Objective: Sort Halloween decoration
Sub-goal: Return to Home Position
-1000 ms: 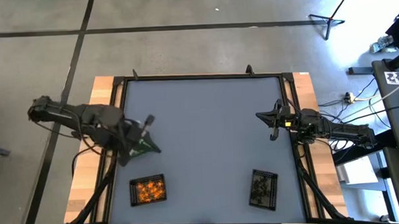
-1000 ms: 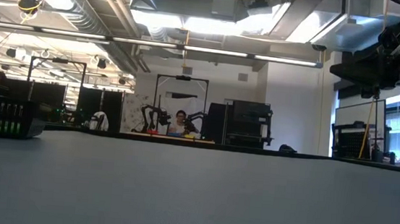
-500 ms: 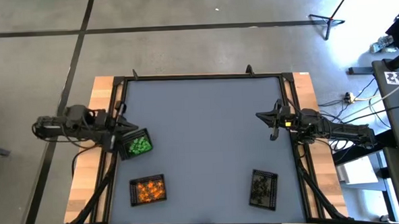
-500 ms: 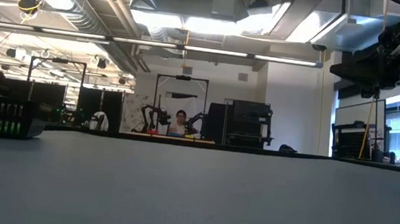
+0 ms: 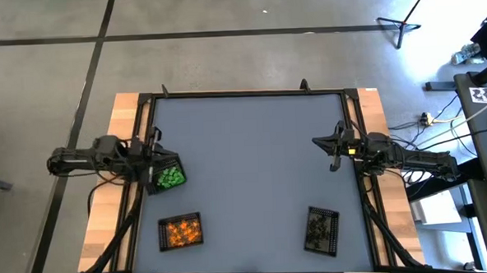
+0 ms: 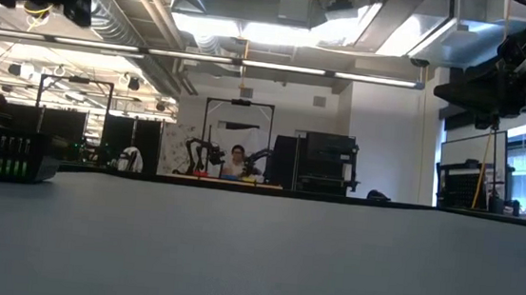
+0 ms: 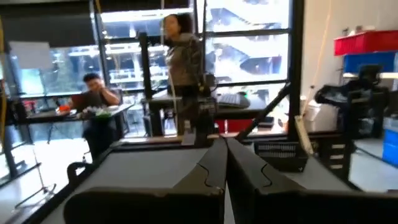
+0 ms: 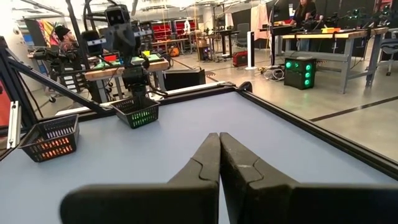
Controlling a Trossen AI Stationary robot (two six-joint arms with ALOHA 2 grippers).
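Halloween decoration (image 5: 170,177) apparently all in three trays (image 5: 162,221); left gripper (image 7: 225,142) and right gripper (image 8: 219,135) empty, jaws pressed together, at table edges.

Grey concrete floor (image 5: 224,63) crossed by straight dark lines surrounds the surface (image 5: 252,152), and a black tripod stand (image 5: 401,24) is at the far right. Overhead, bare ducts (image 6: 132,2) and bright light panels (image 6: 283,33) run across an open workshop. A distant person (image 6: 237,158) sits at another station. Tall windows (image 7: 249,37) rise behind a seated person (image 7: 93,93) and a standing person (image 7: 181,56), with a red bin (image 7: 367,43) nearby. A box with green lights (image 8: 298,71) stands on the floor beside a workbench (image 8: 323,34).
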